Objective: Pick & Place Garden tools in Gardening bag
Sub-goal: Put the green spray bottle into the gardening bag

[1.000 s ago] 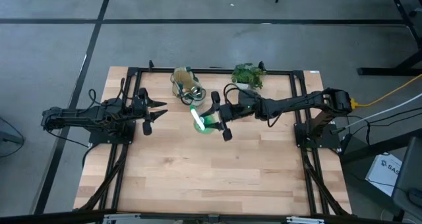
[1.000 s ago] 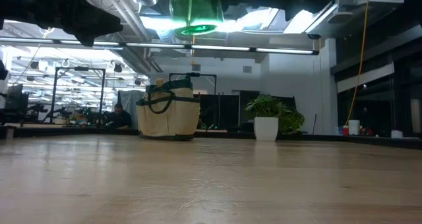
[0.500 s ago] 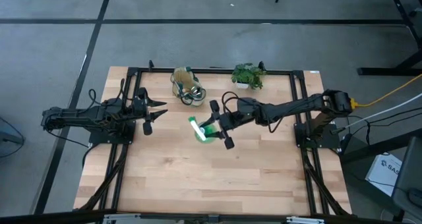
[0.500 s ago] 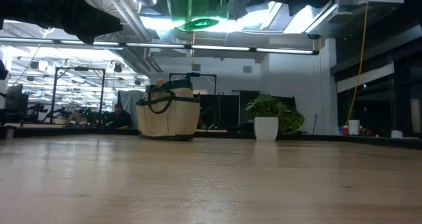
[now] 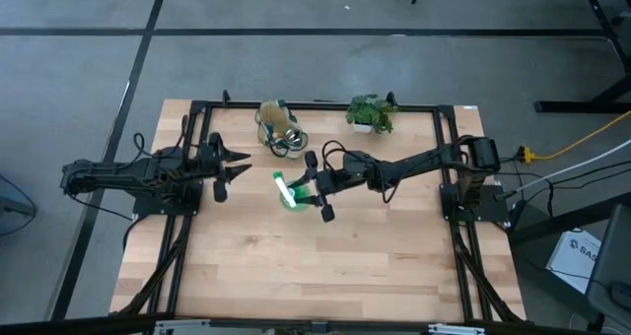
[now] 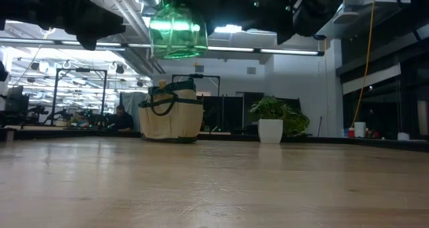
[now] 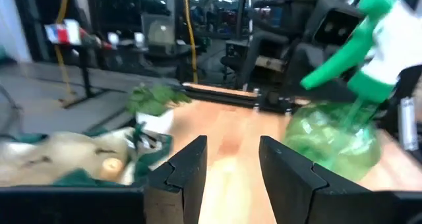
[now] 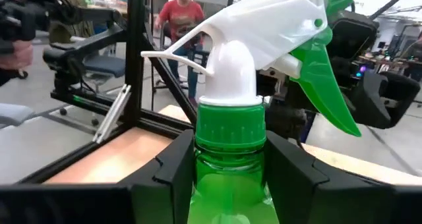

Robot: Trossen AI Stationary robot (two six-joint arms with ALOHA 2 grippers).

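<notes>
My right gripper (image 5: 314, 185) is shut on a bright green plastic spray bottle (image 5: 287, 193) with a white trigger head, held above the table's middle. The bottle also shows in the low view (image 6: 176, 32) and the left wrist view (image 7: 336, 135). The tan gardening bag with green trim (image 5: 278, 125) stands on its base at the far middle of the table. A wooden handle end (image 7: 113, 165) shows inside it. My left gripper (image 5: 232, 170) is open and empty at the table's left, a little left of the bottle. No trowel or hand fork lies on the table. My right gripper pinches the bottle's green neck (image 8: 231, 138), just under the white spray head, between its two fingers (image 8: 173, 174). The fingers come from the table's right. The bottle is lifted clear of the table, its body (image 6: 176, 32) hanging below the fingers and its head up.
A leafy plant in a white pot (image 5: 372, 112) stands at the far edge, right of the bag. Black frame rails (image 5: 325, 106) run along the table's far edge and sides. Bare wooden table (image 5: 315, 266) lies on the near side.
My right gripper has carried the bottle toward the table's left edge and slightly toward the near edge. It has stayed shut on the bottle, which stays clear of the table.
</notes>
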